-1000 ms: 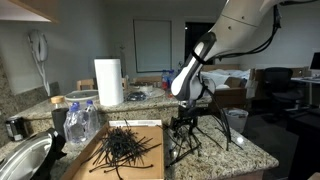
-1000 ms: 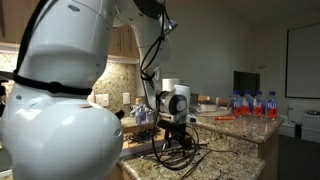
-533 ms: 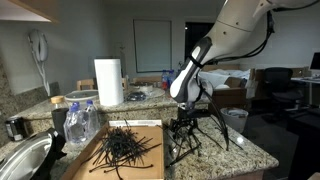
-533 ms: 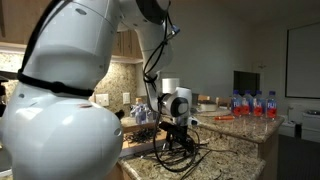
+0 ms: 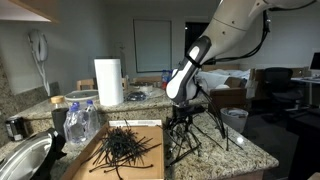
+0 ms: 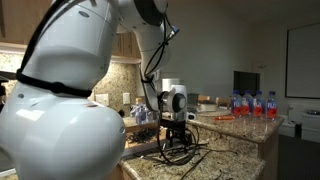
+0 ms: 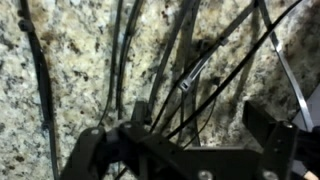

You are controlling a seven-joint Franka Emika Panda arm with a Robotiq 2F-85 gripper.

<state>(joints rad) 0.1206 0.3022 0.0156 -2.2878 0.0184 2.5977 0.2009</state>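
We see a speckled granite countertop [image 5: 243,152] in a kitchen that opens onto an office-like room with a whiteboard [image 5: 152,47] on the far wall. At nine o'clock from the claw lies a sheet of cardboard [image 5: 143,166] with a heap of black zip ties [image 5: 124,148] on it. At ten o'clock stand a paper towel roll [image 5: 108,82] and a pack of water bottles [image 5: 80,122].

The gripper [image 5: 182,119] hangs low over the counter, pointing down. In the wrist view its jaws stand wide, one finger [image 7: 95,156] at seven o'clock and the other at four o'clock. A loose bunch of zip ties [image 7: 182,70] fans out on the granite between and beyond them. We cannot tell whether the fingers touch the ties; nothing is clamped.
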